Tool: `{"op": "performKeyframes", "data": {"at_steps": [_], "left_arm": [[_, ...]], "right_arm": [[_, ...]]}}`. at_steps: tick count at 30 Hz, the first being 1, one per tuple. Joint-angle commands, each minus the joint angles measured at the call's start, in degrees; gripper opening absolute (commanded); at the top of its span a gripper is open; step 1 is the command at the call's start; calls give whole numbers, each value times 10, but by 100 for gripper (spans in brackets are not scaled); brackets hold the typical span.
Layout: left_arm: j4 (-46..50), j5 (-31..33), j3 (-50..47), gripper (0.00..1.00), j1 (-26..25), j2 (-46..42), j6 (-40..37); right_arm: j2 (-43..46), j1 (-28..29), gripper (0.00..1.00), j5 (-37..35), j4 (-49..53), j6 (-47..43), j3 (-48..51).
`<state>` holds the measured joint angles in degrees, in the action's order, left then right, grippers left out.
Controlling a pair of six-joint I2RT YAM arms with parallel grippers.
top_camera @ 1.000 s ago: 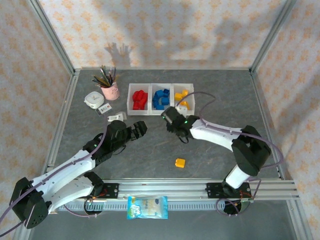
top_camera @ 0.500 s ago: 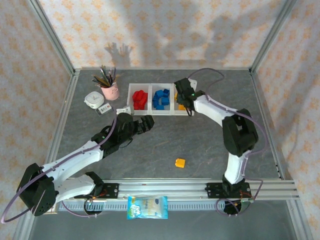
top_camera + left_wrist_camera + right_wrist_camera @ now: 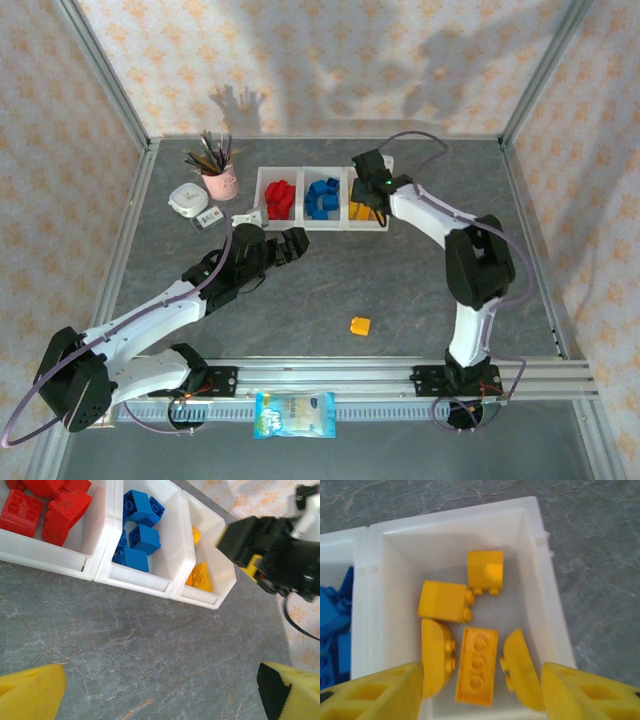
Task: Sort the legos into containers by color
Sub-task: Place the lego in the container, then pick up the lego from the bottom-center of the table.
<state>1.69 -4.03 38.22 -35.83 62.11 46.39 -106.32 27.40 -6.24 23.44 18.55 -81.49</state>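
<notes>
Up from the middle of the worktop [image 3: 300, 310], our right hand [image 3: 367, 192] now hangs parted and empty over the right-end bin [image 3: 450, 515] of yellow bricks [image 3: 476, 671], left hand [image 3: 287, 245] wide open, so we judge the drop done and the stray yellow brick [image 3: 360, 325] next.

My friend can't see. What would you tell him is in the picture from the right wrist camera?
Five yellow legos lie in the last of the white containers, seen from above. The right gripper hangs open over them, holding nothing, and blue legos peek from the next bin on the left.
</notes>
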Motion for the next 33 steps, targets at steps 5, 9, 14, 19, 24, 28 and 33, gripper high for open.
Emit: {"op": "performKeyframes", "data": {"at_steps": [5, 9, 14, 19, 24, 28, 33], "left_arm": [[9, -8, -6, 99, -1, -22, -5], [14, -7, -19, 99, -18, -37, 5], [35, -5, -39, 99, -44, -65, 15], [43, -35, -61, 99, -54, -91, 9], [65, -58, -70, 99, -55, -101, -11], [51, -63, -100, 99, -58, -126, -9], [58, -69, -105, 99, -58, -131, -12]], "right_arm": [[150, 56, 71, -30, 77, 50, 122], [205, 104, 76, -36, 111, 103, 181], [250, 182, 82, -42, 133, 193, 246], [256, 267, 87, -46, 150, 306, 287], [249, 335, 91, -32, 158, 411, 322], [233, 383, 93, -35, 178, 479, 335], [212, 406, 89, -15, 147, 504, 349]]}}
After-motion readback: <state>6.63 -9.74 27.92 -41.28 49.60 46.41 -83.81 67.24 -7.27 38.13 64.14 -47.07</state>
